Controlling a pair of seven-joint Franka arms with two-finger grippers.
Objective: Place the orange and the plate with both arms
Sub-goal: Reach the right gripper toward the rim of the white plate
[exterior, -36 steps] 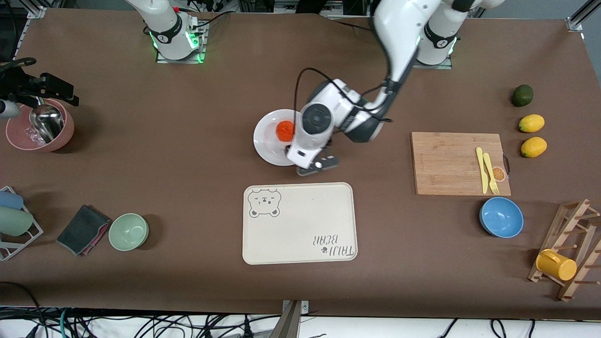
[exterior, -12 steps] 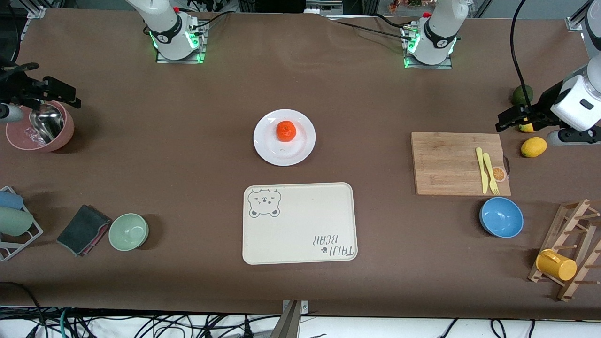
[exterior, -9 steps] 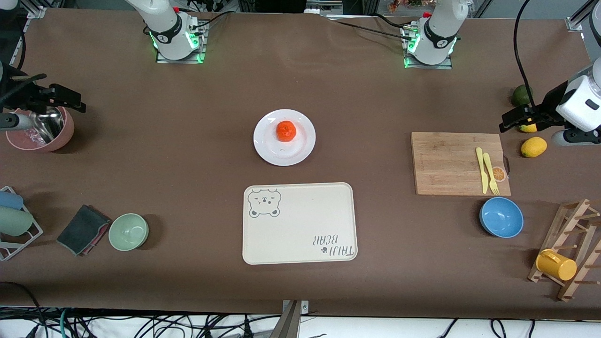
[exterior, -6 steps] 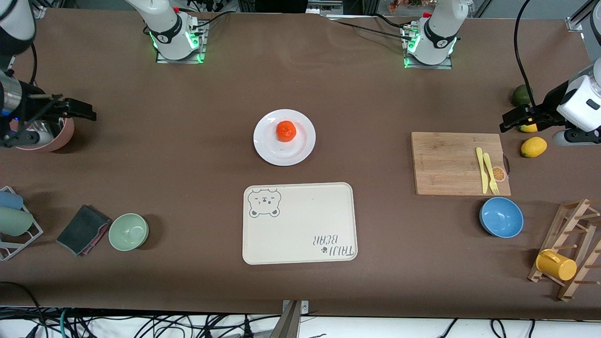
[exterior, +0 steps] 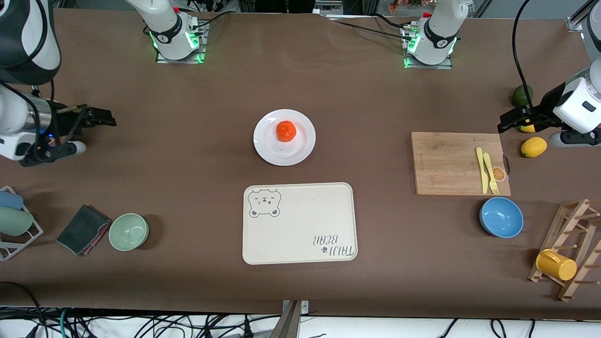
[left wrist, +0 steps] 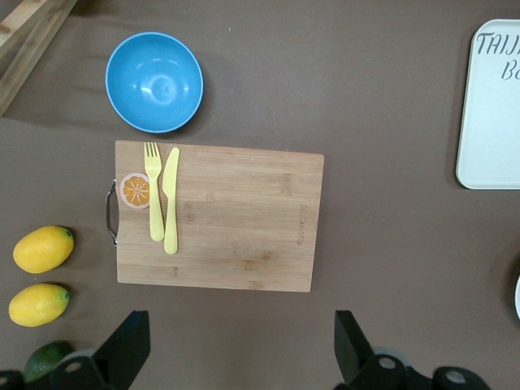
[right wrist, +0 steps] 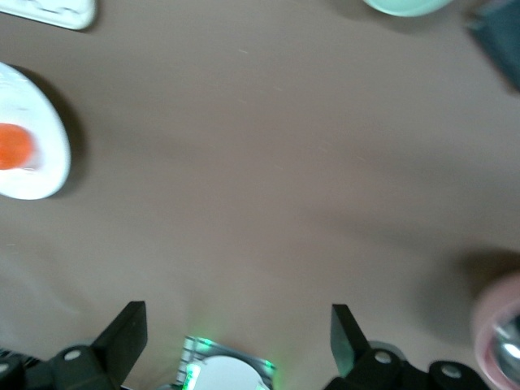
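Observation:
The orange (exterior: 286, 130) rests on the white plate (exterior: 292, 151) in the middle of the table. In the right wrist view the plate (right wrist: 36, 175) and the orange (right wrist: 15, 146) show at the edge. My right gripper (exterior: 105, 119) hangs open and empty over bare table toward the right arm's end, well short of the plate; its fingers (right wrist: 126, 333) stand wide with nothing between them. My left gripper (exterior: 509, 121) hovers open and empty at the left arm's end, over the table beside the cutting board (exterior: 450, 162); the gripper (left wrist: 240, 345) frames only brown table.
A cream bear-print tray (exterior: 300, 223) lies nearer the camera than the plate. Yellow fork and knife (exterior: 486, 169) lie on the board, a blue bowl (exterior: 501, 217) nearer. Two lemons (left wrist: 42, 248), an avocado (exterior: 521, 95), a green bowl (exterior: 128, 231), a pink bowl (right wrist: 500, 325) and a mug rack (exterior: 570, 249) stand toward the ends.
The left arm left the plate and orange and drew back to its end of the table. Over the last second the right arm swung from the pink bowl toward the middle.

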